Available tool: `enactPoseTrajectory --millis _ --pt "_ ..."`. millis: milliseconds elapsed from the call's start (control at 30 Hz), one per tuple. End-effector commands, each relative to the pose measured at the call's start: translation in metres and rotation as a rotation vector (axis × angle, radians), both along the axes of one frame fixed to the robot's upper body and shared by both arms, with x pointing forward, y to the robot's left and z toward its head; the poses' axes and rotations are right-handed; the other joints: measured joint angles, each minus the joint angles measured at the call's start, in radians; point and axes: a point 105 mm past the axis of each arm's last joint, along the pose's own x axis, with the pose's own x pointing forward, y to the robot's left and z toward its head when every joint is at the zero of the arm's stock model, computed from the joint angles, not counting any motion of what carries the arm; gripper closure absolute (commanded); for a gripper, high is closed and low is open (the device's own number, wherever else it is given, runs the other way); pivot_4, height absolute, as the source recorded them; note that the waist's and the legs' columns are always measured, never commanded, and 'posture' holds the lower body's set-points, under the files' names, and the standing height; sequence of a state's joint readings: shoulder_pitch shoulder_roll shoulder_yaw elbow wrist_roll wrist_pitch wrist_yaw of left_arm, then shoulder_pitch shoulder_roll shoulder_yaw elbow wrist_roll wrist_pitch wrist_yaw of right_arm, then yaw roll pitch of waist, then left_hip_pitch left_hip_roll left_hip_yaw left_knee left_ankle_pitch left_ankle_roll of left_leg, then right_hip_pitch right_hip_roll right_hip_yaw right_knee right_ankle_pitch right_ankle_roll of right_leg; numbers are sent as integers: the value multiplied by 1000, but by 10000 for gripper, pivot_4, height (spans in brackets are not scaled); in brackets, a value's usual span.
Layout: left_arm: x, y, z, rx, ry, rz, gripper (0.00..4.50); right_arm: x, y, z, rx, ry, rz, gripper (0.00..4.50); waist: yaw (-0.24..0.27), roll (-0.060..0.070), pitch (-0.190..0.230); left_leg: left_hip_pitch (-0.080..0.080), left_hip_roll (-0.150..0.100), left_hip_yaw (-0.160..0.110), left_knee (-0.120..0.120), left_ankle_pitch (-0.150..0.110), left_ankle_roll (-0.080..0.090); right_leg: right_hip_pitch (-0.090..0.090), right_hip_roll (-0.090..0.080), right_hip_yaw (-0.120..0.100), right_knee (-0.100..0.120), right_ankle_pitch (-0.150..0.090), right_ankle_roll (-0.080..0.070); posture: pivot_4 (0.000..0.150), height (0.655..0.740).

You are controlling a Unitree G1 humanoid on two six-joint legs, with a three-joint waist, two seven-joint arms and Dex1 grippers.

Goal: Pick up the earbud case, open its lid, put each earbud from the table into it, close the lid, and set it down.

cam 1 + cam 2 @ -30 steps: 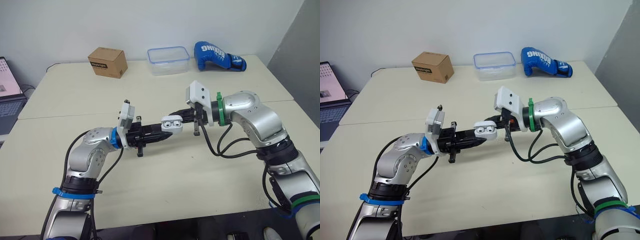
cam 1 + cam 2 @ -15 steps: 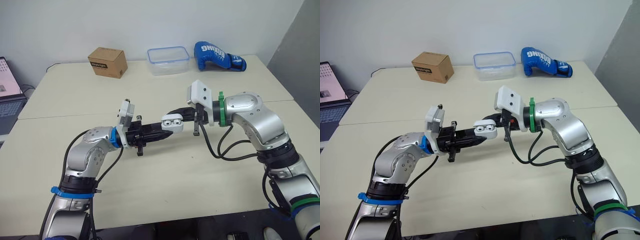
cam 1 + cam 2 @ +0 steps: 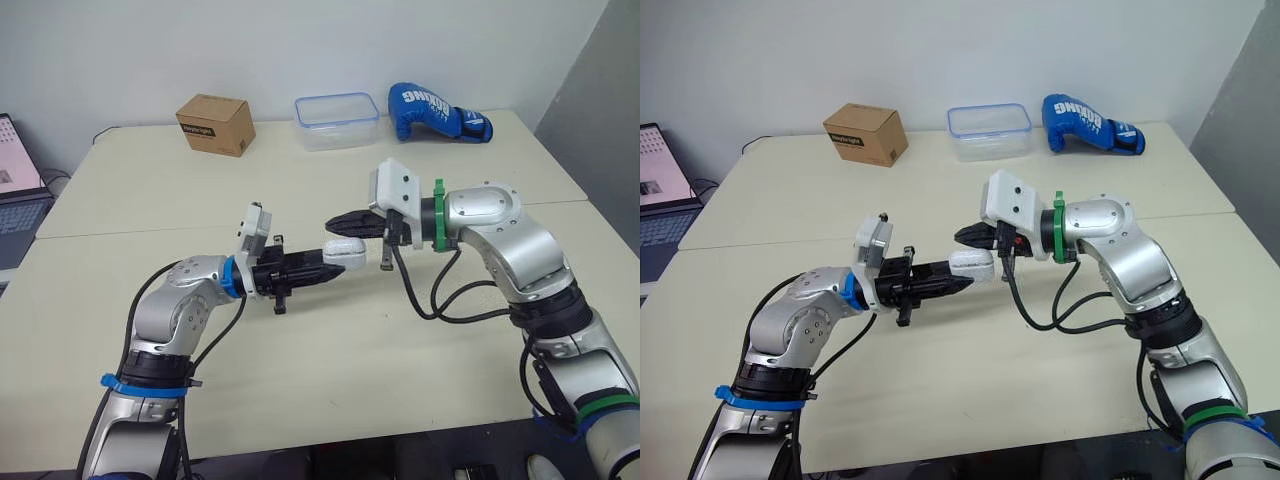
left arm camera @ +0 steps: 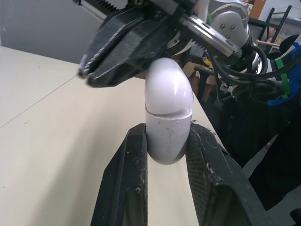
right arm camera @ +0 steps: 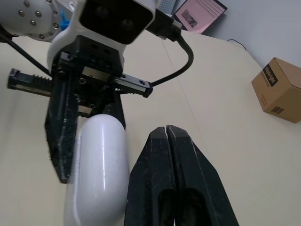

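Left gripper (image 3: pixel 322 268) is clamped on the lower half of the earbud case (image 3: pixel 348 252) and holds it above the table (image 3: pixel 400 350); the lid looks closed. Right gripper (image 5: pixel 165 131) is pinched together, empty, tight beside the lid. Watch it: a sideways nudge could twist the smooth case loose, and letting go too high could send it rolling.
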State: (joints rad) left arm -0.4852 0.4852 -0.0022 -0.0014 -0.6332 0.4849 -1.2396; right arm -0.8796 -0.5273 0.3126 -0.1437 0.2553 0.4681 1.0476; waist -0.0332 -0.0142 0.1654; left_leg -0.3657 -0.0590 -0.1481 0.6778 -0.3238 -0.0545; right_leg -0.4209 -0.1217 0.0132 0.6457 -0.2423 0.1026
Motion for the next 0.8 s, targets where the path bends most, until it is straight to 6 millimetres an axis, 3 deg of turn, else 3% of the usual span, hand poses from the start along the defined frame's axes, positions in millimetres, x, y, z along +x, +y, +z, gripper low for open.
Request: enactPoseTrajectory --millis 33,300,433,567,700,800 --pt "2 5 7 -21 -41 15 37393 -14 1 6 0 -21 62 44610 0 0 0 0 0 0 0 0 0 0 0 0 0 0 0 1500 7307" --pt "5 8 6 -35 -37 26 37393 -19 -1 0 -42 -26 78 44610 0 0 0 0 0 0 0 0 0 0 0 0 0 0 0 1500 7307" --pt "8 7 1 -4 -9 54 37393 -13 -18 10 -45 -11 23 44610 2 0 0 0 0 0 0 0 0 0 0 0 0 0 0 1500 7307" --pt "22 3 -3 41 158 133 37393 -9 -48 16 -24 64 -63 44610 6 0 0 0 -1 -1 0 0 0 1 0 -1 0 0 0 1500 7307" --pt "36 -1 -11 146 319 234 37393 -10 -64 11 -4 122 -127 44610 3 0 0 0 0 0 0 0 0 1 0 0 0 0 0 1500 7307" --pt "37 -6 -16 175 423 213 37393 -12 -71 3 10 167 -168 44610 1 0 0 0 0 1 0 0 0 1 0 0 0 0 0 1500 7307"
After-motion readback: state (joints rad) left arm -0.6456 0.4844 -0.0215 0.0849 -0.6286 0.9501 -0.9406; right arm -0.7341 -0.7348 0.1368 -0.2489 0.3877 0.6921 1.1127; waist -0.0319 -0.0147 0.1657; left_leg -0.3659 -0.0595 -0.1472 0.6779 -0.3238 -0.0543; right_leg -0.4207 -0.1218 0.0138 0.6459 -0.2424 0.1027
